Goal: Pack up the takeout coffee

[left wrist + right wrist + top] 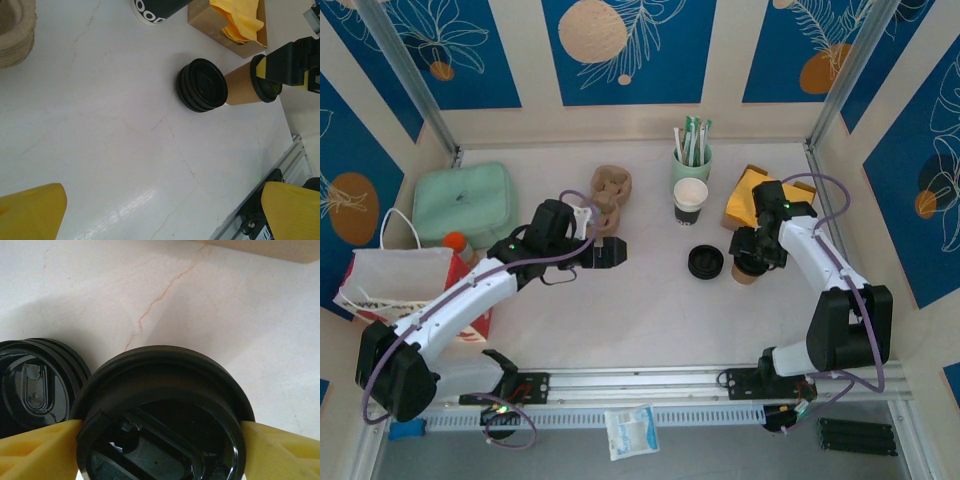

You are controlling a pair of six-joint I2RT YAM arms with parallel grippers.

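Top external: sticks [693, 136] in cup [691, 165] behind takeout coffee [690, 200].

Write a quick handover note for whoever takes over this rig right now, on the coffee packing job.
Left gripper: open, empty, over bare table.
Right gripper: fingers flank the black lid on the brown cup, beside the lid stack; gripping or releasing, cannot tell.
White cup with the dark band: upright, no lid, next to the green cup of sticks.
Done: brown cup has its lid.
Left: both cups stand on the table, unpacked; paper bag is far left.
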